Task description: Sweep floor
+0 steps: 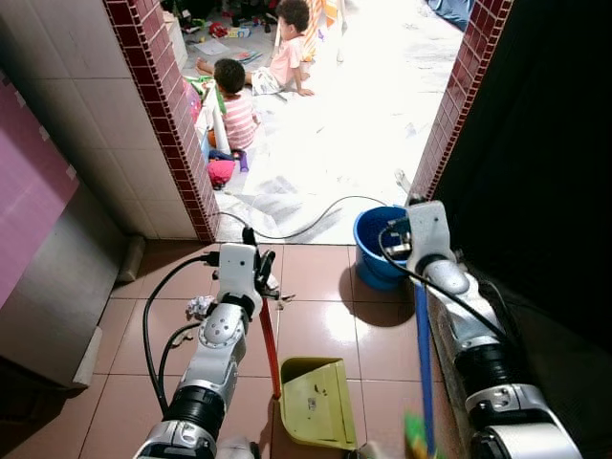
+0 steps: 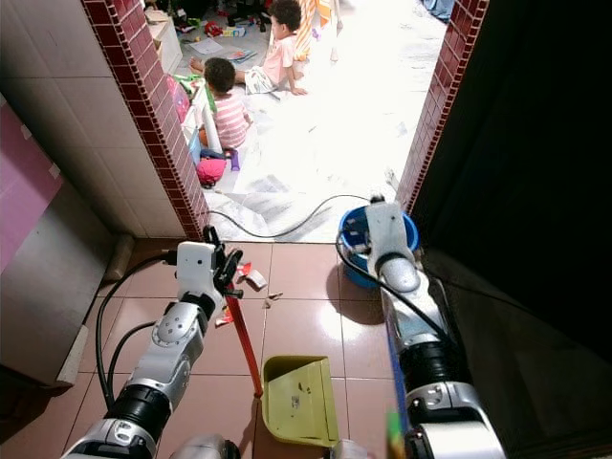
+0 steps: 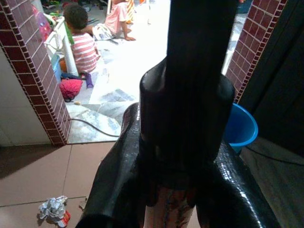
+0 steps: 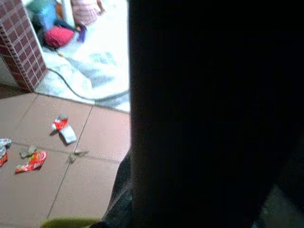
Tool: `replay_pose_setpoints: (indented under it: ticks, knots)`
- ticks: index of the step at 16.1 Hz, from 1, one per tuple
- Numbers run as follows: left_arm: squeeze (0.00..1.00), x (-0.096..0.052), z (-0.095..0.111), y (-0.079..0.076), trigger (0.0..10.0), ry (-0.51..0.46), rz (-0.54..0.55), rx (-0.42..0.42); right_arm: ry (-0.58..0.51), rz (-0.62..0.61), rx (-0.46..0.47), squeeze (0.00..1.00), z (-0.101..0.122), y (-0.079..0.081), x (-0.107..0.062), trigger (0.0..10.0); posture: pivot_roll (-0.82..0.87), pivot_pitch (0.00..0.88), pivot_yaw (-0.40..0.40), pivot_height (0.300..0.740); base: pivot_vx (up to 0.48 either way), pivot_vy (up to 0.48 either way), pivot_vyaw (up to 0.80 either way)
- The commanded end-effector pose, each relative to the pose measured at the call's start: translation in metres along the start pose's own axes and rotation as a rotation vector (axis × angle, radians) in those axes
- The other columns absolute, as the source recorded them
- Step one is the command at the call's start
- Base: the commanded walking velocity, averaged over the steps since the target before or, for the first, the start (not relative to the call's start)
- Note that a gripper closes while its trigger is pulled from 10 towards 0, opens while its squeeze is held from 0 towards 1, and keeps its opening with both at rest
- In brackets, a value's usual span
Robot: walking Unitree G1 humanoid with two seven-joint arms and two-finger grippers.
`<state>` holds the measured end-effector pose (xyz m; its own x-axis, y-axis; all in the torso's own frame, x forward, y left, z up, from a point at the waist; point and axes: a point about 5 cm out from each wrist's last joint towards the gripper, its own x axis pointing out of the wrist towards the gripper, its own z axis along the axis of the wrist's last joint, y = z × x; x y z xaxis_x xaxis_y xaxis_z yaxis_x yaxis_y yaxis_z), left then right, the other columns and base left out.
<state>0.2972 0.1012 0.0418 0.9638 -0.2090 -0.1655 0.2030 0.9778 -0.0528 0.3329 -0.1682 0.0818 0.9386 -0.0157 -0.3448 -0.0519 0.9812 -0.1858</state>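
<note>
My left gripper [image 1: 260,271] is shut on the red handle [image 1: 271,346] of a yellow-green dustpan [image 1: 316,403], which rests on the brown tiles between my arms. In the left wrist view the handle [image 3: 170,213] sits clamped between the black fingers [image 3: 114,190]. My right gripper [image 1: 403,232] is shut on a blue broom handle [image 1: 422,349] that runs down to the broom head [image 1: 415,439] at the lower edge. Crumpled wrappers [image 2: 251,278] and a foil ball [image 1: 199,307] lie on the tiles beside the left gripper; red and grey scraps [image 4: 64,130] lie ahead of the dustpan.
A blue bucket [image 1: 376,247] stands by the right brick doorpost [image 1: 459,105]. A black cable [image 1: 316,226] crosses the threshold. Two children [image 1: 235,107] sit on the pale floor beyond the doorway among toys. A tiled wall [image 1: 86,143] is on the left, a dark wall on the right.
</note>
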Motion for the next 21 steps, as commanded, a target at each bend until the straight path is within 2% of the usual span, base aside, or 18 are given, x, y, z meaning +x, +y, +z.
replay_pose_setpoints:
  ticks: [1,9,11,13,17,21]
  knots:
    - [0.00,-0.001,-0.006,-0.001,10.0,0.037,-0.009,0.020,-0.017,-0.023,0.042,0.00,0.006,-0.003,0.001,10.0,-0.03,0.000,0.030,0.740,0.000,0.000,0.00]
    - [0.00,-0.002,-0.007,-0.001,10.0,0.043,-0.011,0.018,-0.046,-0.090,0.043,0.00,0.006,-0.008,-0.001,10.0,-0.03,0.000,0.031,0.740,0.000,0.000,0.00]
    - [0.00,-0.002,-0.007,-0.002,10.0,0.043,-0.011,0.017,-0.142,-0.185,0.155,0.00,0.018,-0.020,-0.002,10.0,-0.03,0.000,0.029,0.740,0.000,0.000,0.00]
    - [0.00,-0.002,-0.008,-0.003,10.0,0.043,-0.010,0.016,-0.199,-0.240,0.211,0.00,0.028,-0.027,-0.002,10.0,-0.03,0.000,0.029,0.740,0.000,0.000,0.00]
    - [0.00,-0.002,-0.008,-0.003,10.0,0.043,-0.009,0.013,-0.294,-0.294,0.231,0.00,0.045,-0.035,-0.001,10.0,-0.03,0.000,0.026,0.740,0.000,0.000,0.00]
    - [0.00,-0.002,-0.009,-0.005,10.0,0.048,-0.013,0.012,-0.341,-0.307,0.246,0.00,0.056,-0.032,0.003,10.0,-0.03,0.000,0.026,0.740,0.000,0.000,0.00]
